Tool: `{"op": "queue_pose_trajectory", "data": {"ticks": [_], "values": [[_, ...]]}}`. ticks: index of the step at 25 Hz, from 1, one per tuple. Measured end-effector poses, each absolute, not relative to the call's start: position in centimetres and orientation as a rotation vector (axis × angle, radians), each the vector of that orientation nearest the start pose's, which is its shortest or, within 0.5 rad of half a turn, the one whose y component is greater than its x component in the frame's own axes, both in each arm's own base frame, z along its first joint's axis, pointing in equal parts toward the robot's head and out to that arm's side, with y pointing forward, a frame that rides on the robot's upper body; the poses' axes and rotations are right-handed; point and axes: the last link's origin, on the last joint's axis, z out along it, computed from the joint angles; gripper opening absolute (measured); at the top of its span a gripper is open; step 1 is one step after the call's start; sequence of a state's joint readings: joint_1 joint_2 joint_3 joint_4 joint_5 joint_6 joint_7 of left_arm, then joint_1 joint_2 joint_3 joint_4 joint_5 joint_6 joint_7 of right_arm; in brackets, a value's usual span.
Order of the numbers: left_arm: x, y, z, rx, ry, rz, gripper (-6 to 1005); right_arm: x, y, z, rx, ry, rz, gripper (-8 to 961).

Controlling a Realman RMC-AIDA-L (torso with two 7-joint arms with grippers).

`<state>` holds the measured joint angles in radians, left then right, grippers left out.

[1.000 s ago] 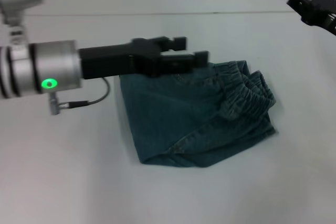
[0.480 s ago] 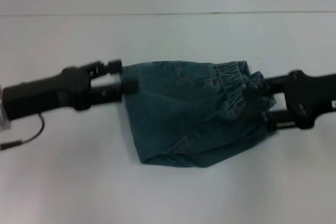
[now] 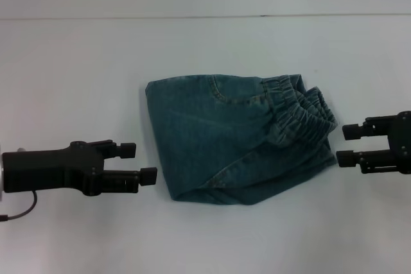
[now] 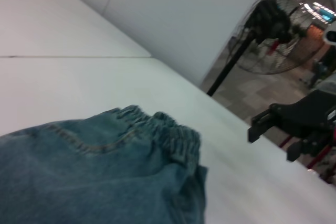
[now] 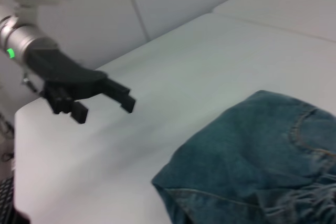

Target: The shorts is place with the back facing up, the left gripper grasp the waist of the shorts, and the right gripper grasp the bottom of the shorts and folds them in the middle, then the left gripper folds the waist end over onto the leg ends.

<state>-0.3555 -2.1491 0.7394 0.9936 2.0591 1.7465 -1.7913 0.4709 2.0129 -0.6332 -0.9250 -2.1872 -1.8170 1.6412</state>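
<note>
In the head view, the shorts are seen lying folded in a compact bundle at the middle of the white table, with the waist of the shorts gathered on the bundle's right side and a folded edge along its near side. The left gripper is seen low over the table to the left of the bundle, just beside its near left corner but apart from it; its jaws are parted and nothing is held between them. The right gripper is seen to the right of the bundle, just beside the ruffled band without touching it, its jaws likewise parted and empty. In the left wrist view, the denim is shown close up with a stitched pocket curve and the ruffled elastic band at its far edge, and the right gripper is seen beyond it at the table's side with parted, empty jaws; a standing fan is visible in the room behind. In the right wrist view, the folded corner of the shorts is seen resting on the table, and the left gripper is shown well beyond it above the table with its jaws open and nothing in them. No container is shown in any view.
</note>
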Motion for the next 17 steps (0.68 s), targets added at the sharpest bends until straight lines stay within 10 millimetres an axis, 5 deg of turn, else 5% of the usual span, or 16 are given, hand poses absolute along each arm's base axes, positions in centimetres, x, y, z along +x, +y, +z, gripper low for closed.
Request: {"op": "queue_pose_trajectory", "data": {"ticks": [17], "values": [[-27.19,29.35,1.71,-2.692,-1.038,-0.575,933,28.17,31.15,6.29,-2.773,0.793,0.462,707]]}}
